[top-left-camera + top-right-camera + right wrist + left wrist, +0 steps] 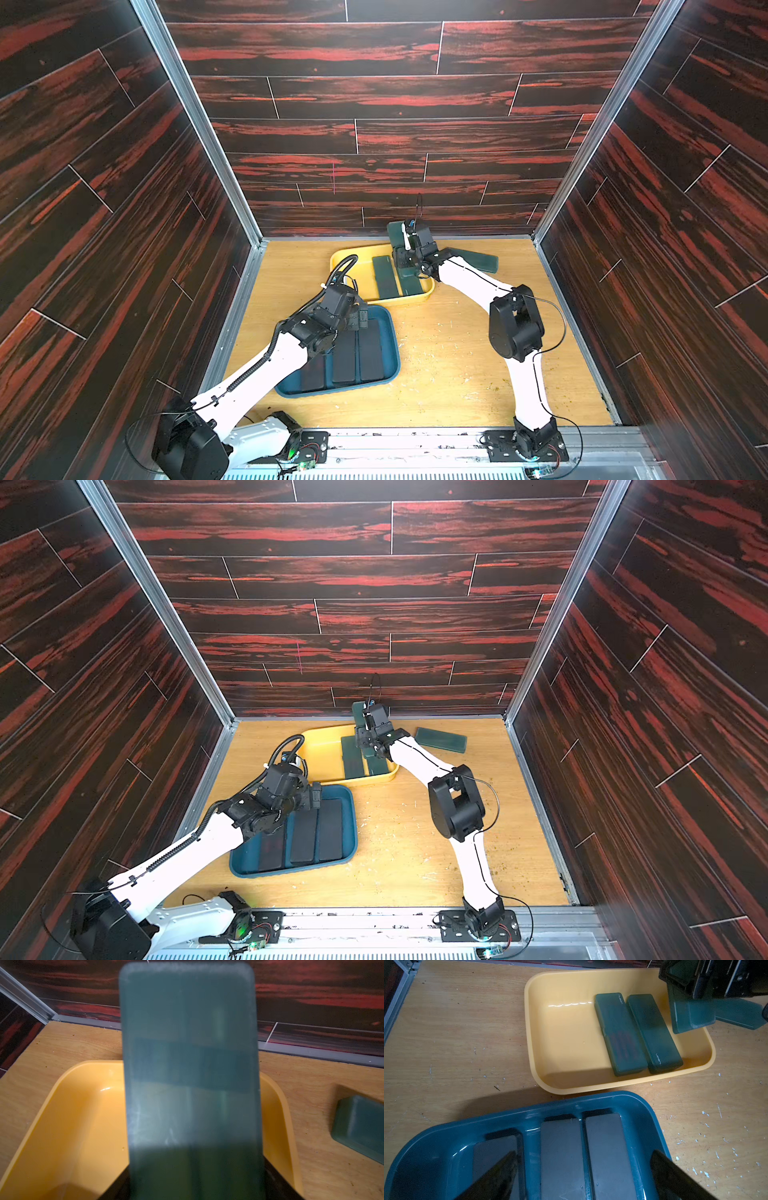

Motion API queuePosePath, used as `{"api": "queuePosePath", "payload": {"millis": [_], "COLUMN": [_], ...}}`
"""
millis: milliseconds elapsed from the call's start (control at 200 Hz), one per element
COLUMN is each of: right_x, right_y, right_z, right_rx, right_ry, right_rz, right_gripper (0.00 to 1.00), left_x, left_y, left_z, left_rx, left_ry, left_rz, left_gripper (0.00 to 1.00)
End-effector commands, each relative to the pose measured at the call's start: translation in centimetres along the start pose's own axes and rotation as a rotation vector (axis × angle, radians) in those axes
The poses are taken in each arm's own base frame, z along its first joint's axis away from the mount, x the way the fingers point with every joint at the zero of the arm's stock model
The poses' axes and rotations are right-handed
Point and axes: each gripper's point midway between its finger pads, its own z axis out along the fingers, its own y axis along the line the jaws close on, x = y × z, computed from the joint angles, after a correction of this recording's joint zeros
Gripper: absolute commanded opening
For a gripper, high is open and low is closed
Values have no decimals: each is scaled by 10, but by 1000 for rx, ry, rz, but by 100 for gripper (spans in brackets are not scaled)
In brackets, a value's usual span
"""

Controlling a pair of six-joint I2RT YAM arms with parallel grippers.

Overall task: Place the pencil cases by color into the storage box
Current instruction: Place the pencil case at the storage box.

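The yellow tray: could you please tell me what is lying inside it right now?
Two dark green pencil cases lie flat, side by side, in the yellow tray. The rest of its floor in the left wrist view is bare, except the corner hidden behind the right gripper's held green case.

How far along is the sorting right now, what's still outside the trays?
Done: three black cases lie in the blue tray, two green cases in the yellow tray. In hand: the right gripper holds a third green case above the yellow tray. Left: one green case on the table. The left gripper hovers open over the blue tray.
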Motion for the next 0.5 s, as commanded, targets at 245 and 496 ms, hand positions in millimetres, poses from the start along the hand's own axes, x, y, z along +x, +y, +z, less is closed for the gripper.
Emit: {"api": "queuePosePath", "payload": {"millis": [245, 496], "right_x": [26, 37], "right_y": [26, 54], "right_z": [38, 51], "right_rx": [9, -8], "right_ry": [78, 117], "right_rz": [41, 71], "right_gripper": [53, 53], "left_x": [-5, -8], "left_y": [13, 23], "left_z": [-2, -3], "left_rx": [-37, -59], "left_ry": [-19, -28], "left_rz": [-50, -85], "left_gripper": [100, 100]}}
